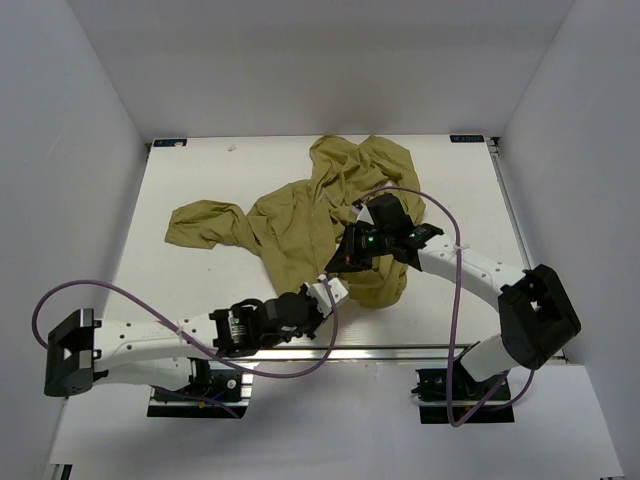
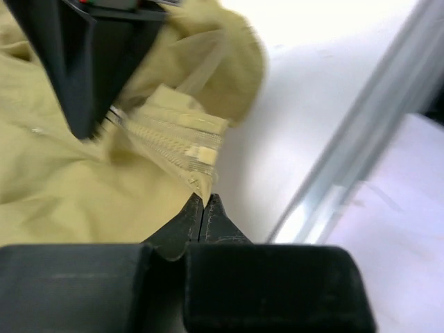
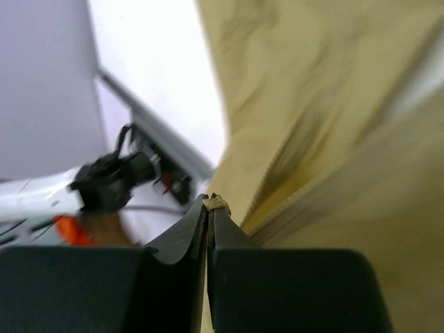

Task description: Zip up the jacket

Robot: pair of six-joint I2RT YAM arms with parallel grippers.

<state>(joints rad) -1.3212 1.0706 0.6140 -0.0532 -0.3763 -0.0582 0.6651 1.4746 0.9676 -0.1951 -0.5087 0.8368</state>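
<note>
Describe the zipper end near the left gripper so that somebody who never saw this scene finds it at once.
Find the olive jacket crumpled on the white table, then its near edge, where the left gripper pinches the cloth. Just beyond those shut tips lies the zipper end: a pale, ribbed strip of teeth, unlike the smooth fabric around it.

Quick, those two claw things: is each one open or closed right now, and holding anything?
Left end effector: closed, pinching the bottom end of the jacket zipper.
Right end effector: closed, pinching the zipper's pull tab.
</note>
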